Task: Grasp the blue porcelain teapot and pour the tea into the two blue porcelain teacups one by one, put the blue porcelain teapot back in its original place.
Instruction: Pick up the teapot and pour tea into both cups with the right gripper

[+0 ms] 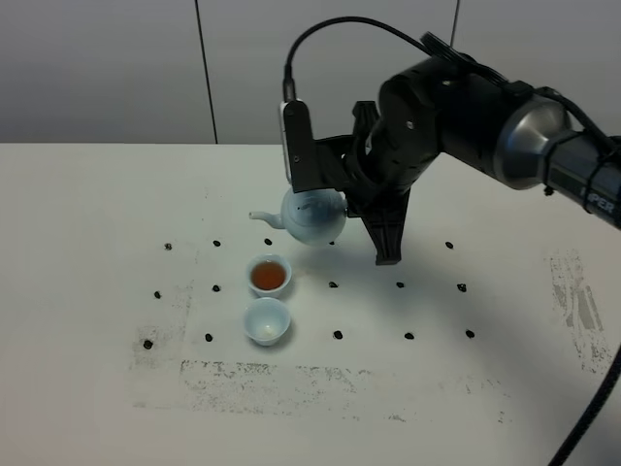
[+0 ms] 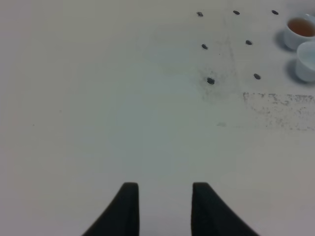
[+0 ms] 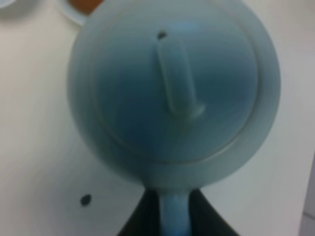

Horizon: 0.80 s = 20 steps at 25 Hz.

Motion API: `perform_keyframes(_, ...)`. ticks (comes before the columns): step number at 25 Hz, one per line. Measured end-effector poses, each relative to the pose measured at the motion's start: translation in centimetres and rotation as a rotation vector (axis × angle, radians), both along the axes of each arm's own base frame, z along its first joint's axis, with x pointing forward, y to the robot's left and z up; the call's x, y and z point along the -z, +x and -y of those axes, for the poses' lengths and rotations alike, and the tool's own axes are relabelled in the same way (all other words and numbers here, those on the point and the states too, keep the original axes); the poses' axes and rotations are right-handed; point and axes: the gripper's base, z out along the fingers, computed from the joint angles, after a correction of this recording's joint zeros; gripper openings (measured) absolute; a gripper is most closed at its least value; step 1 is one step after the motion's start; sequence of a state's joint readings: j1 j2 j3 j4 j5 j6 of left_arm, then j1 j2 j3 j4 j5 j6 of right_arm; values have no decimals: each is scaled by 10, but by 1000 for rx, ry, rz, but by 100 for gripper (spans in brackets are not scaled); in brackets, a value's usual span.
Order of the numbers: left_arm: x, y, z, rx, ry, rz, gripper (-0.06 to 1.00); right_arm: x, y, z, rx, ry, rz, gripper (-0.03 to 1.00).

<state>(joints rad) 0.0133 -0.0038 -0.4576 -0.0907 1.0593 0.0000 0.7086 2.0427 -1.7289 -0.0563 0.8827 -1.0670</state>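
Right gripper (image 3: 174, 209) is pinched tight on the loop handle of the blue porcelain teapot (image 1: 312, 216). In the right wrist view the two black fingers press the handle from both sides, and the pot's round body and knobbed lid (image 3: 177, 78) sit straight out ahead of the fingertips. The spout (image 1: 260, 217) points away from the hand, on the far side of the body from the handle. I cannot tell from any view whether the pot's base touches the white table (image 1: 97, 243) or hangs just above it. Beyond the pot from the hand, near the spout side, is the first blue porcelain teacup (image 1: 269, 276), holding reddish-brown tea (image 1: 268, 278). The second teacup (image 1: 267, 321) stands just past the first, farther from the hand, apart from it, and shows only pale glaze inside. Both cups are upright. Small black dots (image 1: 333, 284) mark the table in rows around the cups and pot. Left gripper (image 2: 165, 206) hangs over bare table with its two fingers spread, tabletop showing between them and nothing in the gap. Both cups lie well ahead of it and off to one side, at the edge of its wrist view.
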Motion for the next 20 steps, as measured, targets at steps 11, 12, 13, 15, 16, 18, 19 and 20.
perform_keyframes(11, 0, 0, 0, 0, 0, 0, 29, 31, -14, 22, 552, 323, -245, 3)
perform_keyframes(12, 0, 0, 0, 0, 0, 0, 29, 35, -15, 23, 586, 336, -262, 3)
perform_keyframes(13, 0, 0, 0, 0, 0, 0, 29, 38, -17, 23, 620, 347, -283, 3)
perform_keyframes(15, 0, 0, 0, 0, 0, 0, 29, 45, -21, 24, 679, 366, -324, 3)
perform_keyframes(16, 0, 0, 0, 0, 0, 0, 29, 47, -22, 25, 703, 372, -339, 3)
perform_keyframes(18, 0, 0, 0, 0, 0, 0, 29, 48, -23, 25, 731, 381, -358, 3)
perform_keyframes(19, 0, 0, 0, 0, 0, 0, 29, 49, -23, 24, 738, 387, -363, 3)
perform_keyframes(20, 0, 0, 0, 0, 0, 0, 29, 49, -23, 24, 741, 389, -365, 3)
